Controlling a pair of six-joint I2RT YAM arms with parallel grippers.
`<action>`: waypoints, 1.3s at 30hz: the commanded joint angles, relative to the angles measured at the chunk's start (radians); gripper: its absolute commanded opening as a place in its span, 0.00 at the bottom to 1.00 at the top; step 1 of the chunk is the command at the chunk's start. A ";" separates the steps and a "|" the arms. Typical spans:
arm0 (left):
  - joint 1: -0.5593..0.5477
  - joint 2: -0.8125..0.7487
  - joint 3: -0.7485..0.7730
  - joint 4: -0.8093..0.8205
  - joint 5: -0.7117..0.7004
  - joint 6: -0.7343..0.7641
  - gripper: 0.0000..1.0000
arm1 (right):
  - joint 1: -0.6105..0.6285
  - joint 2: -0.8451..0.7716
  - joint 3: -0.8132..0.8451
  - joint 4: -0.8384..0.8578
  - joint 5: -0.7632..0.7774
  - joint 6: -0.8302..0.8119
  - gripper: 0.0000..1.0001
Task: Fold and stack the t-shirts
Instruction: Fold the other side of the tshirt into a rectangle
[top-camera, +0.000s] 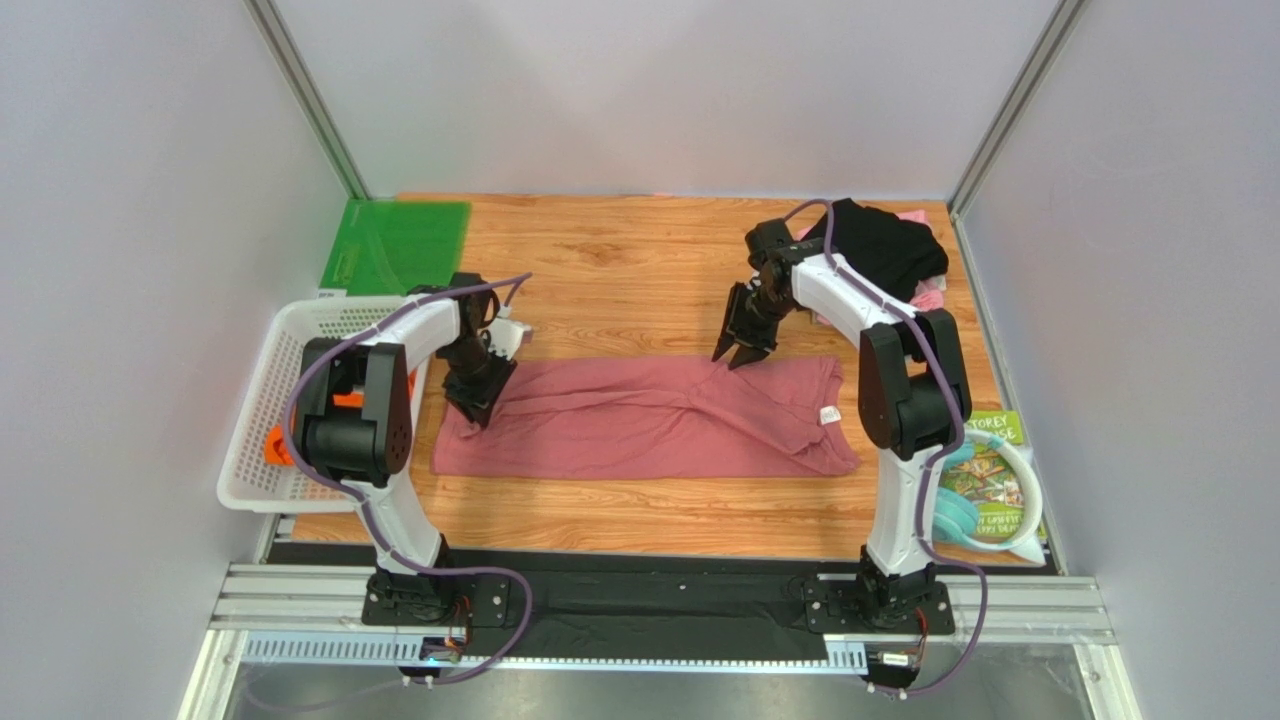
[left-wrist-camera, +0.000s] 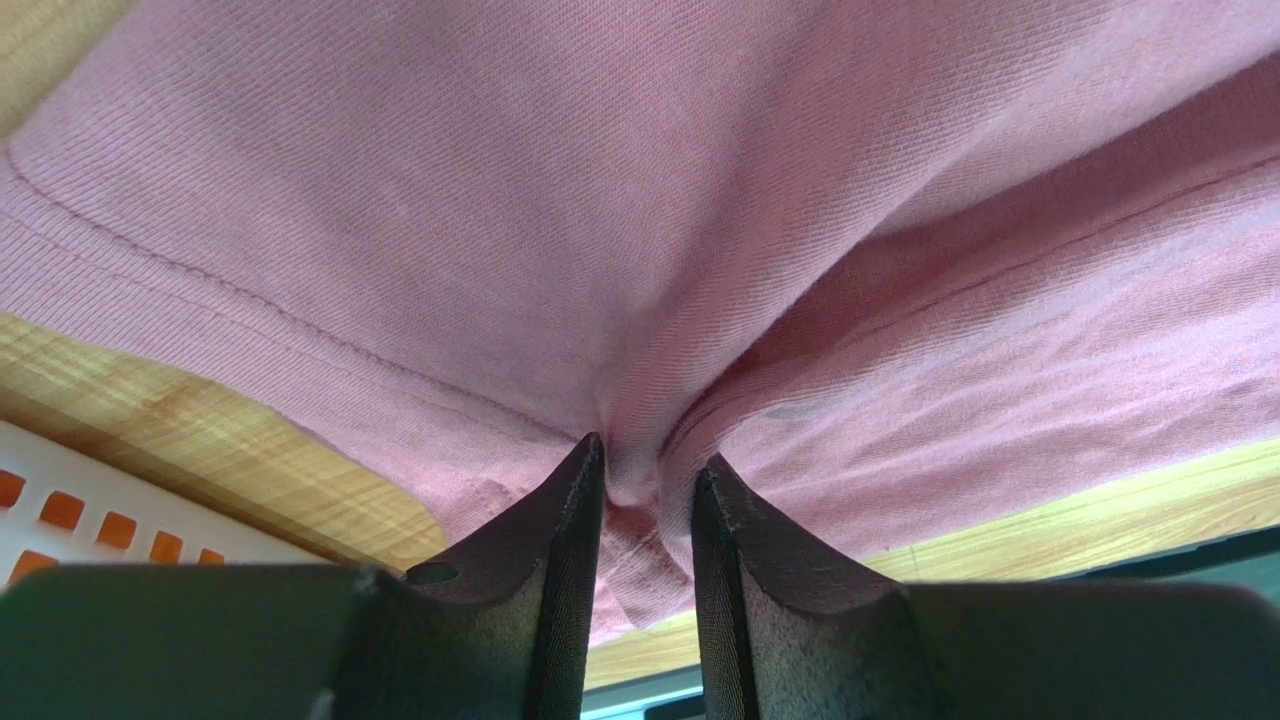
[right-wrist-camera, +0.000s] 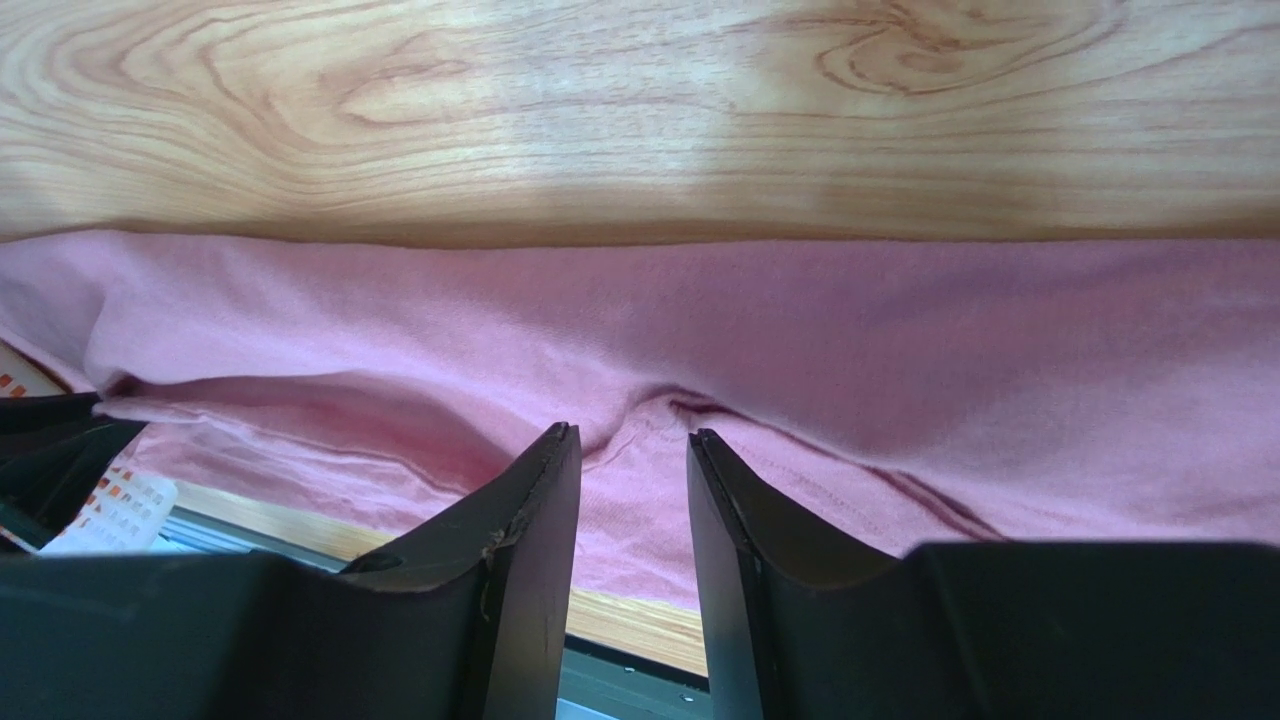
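Note:
A large dusty-rose t-shirt (top-camera: 646, 428) lies in a long band across the wooden table, its white neck label (top-camera: 828, 414) at the right end. My left gripper (top-camera: 478, 398) is at the middle of the shirt's left end. In the left wrist view this gripper (left-wrist-camera: 649, 450) is shut on a bunched fold of the pink cloth (left-wrist-camera: 601, 195). My right gripper (top-camera: 742, 353) is just above the shirt near its far edge, right of the middle. Its narrow-set tips (right-wrist-camera: 631, 435) are open above a small pucker of the cloth (right-wrist-camera: 902, 345), with creases running out from it. A black t-shirt (top-camera: 887, 248) lies heaped at the back right over a pale pink one (top-camera: 929, 294).
A white mesh basket (top-camera: 271, 375) with something orange inside stands at the left edge, close to the left arm. A green mat (top-camera: 394, 248) lies at the back left. A printed packet and a pale ring (top-camera: 995, 483) sit by the right arm's base. Grey walls close in on three sides.

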 joint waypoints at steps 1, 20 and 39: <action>-0.001 -0.054 0.028 0.008 -0.008 0.023 0.34 | 0.005 0.038 0.014 -0.006 -0.001 0.001 0.37; -0.001 -0.064 0.007 0.018 -0.011 0.024 0.34 | 0.005 0.028 0.019 -0.007 0.003 0.001 0.03; -0.001 -0.085 0.011 0.028 -0.010 0.033 0.34 | 0.114 -0.422 -0.376 -0.021 0.034 0.076 0.00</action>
